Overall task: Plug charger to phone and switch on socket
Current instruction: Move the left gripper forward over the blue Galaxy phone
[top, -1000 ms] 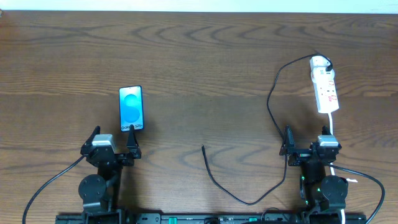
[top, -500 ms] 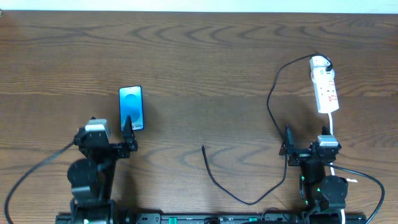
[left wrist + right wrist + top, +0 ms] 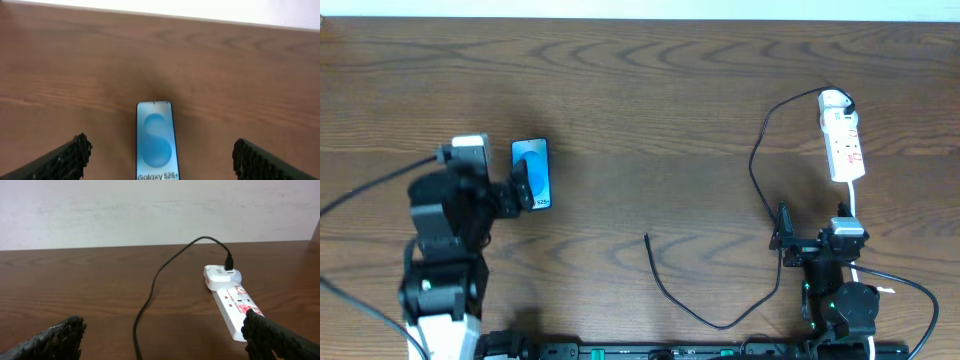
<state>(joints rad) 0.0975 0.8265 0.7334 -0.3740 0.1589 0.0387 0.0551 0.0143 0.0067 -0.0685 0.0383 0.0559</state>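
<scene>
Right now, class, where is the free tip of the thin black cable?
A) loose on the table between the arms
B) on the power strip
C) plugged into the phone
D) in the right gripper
A: the charger's tip lies on bare table, well apart from the phone.

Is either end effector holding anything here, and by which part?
Nothing is held. The left end effector is open, the phone lying untouched between its jaws. The right end effector is open and empty.
</scene>
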